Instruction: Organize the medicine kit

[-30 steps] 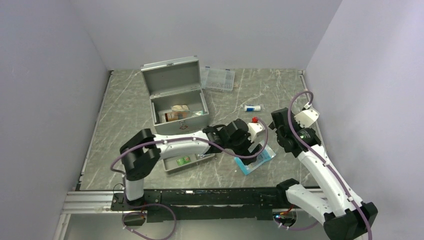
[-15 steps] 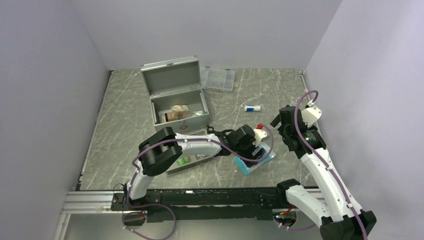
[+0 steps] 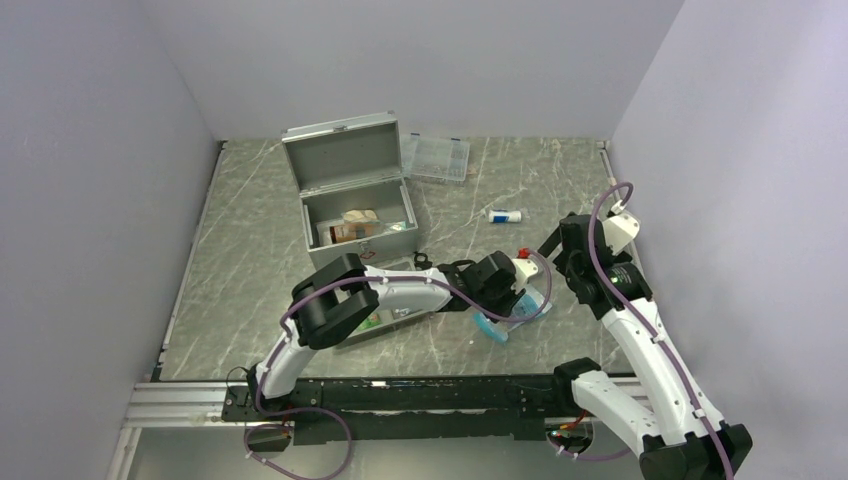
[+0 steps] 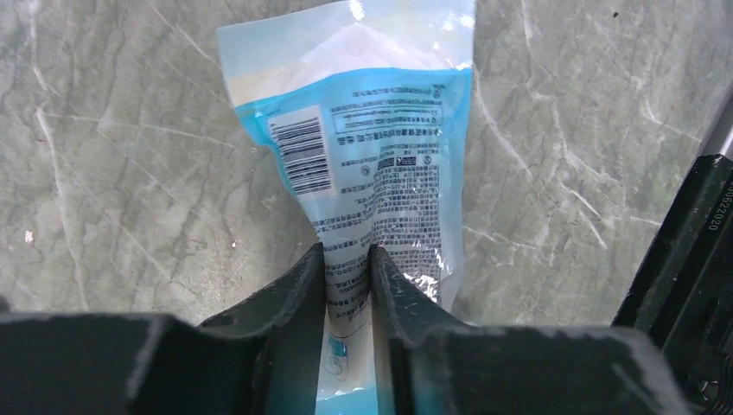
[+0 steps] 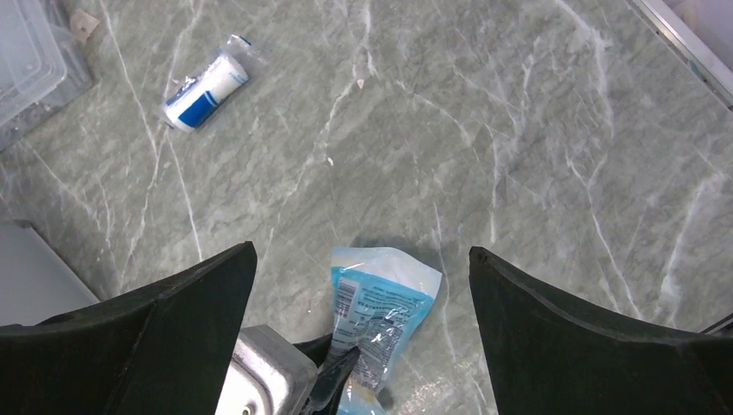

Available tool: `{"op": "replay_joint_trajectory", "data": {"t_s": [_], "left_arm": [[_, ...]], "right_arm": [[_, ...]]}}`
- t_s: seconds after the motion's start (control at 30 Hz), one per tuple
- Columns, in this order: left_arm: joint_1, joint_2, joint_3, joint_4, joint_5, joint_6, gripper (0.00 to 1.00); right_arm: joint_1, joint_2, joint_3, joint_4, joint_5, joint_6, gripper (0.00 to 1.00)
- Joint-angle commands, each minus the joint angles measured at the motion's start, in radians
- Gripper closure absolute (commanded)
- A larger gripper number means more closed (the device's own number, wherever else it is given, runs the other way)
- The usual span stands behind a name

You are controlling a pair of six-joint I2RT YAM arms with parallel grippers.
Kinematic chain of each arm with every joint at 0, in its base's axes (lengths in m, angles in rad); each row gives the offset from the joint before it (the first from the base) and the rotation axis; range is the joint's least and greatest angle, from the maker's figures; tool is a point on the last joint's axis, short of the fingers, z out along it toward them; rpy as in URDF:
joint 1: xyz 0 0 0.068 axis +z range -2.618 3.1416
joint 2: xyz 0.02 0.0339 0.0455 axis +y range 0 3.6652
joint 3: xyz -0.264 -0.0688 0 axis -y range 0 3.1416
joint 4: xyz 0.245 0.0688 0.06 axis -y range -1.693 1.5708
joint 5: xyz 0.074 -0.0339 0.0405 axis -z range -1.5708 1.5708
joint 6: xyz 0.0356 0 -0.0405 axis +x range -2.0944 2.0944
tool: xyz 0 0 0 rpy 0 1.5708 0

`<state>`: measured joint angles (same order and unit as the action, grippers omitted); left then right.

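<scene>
Pinching a limp, light, probably slippery blue pouch [image 4: 372,147] by its middle in left gripper [image 4: 347,252], with right gripper [image 5: 361,251] spread, for the rigid, open medicine kit [image 3: 345,160].

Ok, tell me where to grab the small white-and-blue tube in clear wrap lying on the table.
Pinch the small white-and-blue wrapped tube across its middle, coming down from above: it lies flat on the grey marble table, so only its long sides are free. The open right pincer looks nearest.
</scene>
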<state>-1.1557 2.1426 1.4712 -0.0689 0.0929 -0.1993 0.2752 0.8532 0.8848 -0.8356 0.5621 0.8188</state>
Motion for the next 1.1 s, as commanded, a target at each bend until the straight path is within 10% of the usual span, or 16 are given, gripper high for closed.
{"op": "replay_joint_trajectory", "data": {"t_s": [0.0,0.2,1.07], "left_arm": [[-0.008,0.025,0.019,-0.007,-0.016,-0.003,0.78],[-0.009,0.006,-0.006,-0.003,-0.044,0.000,1.00],[0.042,-0.418,-0.155,-0.185,-0.252,0.029,1.00]], "right_arm": [[-0.004,-0.017,-0.012,0.043,-0.024,-0.013,0.04],[-0.005,-0.011,-0.019,0.053,-0.034,-0.010,0.04],[-0.012,0.061,0.098,0.106,-0.043,-0.025,0.04]]}}
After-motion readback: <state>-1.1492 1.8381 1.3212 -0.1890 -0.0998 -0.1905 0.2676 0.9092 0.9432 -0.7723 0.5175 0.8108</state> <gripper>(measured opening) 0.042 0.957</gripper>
